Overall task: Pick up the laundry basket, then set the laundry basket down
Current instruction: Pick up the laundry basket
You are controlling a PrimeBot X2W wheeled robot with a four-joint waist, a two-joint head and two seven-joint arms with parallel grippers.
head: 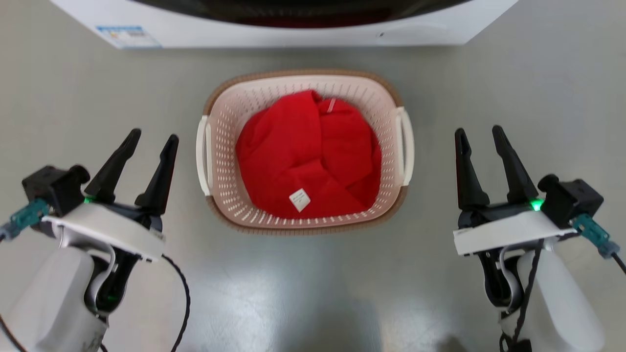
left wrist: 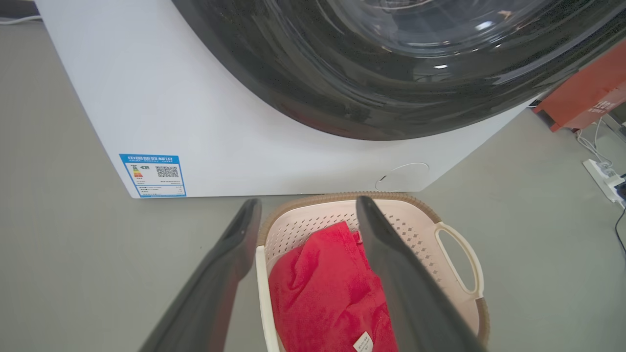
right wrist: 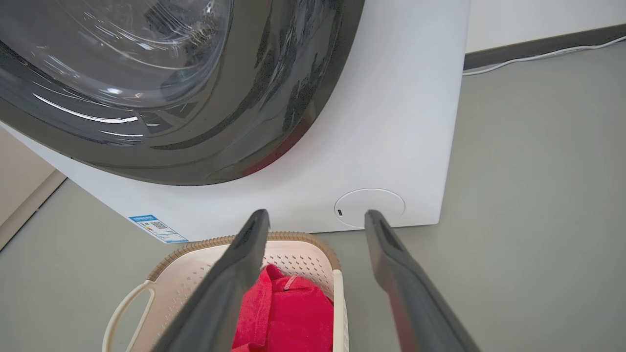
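- The laundry basket (head: 221, 161) sits on the floor (head: 313, 293) in the middle of the head view. It is just in front of the washing machine (head: 293, 30) at the top edge, and a red cloth (head: 308, 151) is heaped inside it.
- My left claw (head: 153, 135), at the lower left, has its fingers spread apart and holds nothing. It is off to the side of the basket and touches no part of it.
- My right claw (head: 478, 130), at the lower right, is spread and empty too, and stands apart from the basket.
- I judge the task to be at its very start, with nothing gripped and the basket not yet lifted. I have yet to bring both claws in to the white side handles (head: 408, 146), close on them, raise the basket and set it down.
- The floor is smooth, grey and slightly glossy, with a soft sheen toward the bottom of the head view.
- The machine is white with a dark round door and a blue label (head: 128, 35) at the upper left.
- At the right edge of the left wrist view I see an orange-red box (left wrist: 587, 93) and a white power strip (left wrist: 604, 176) with cables.
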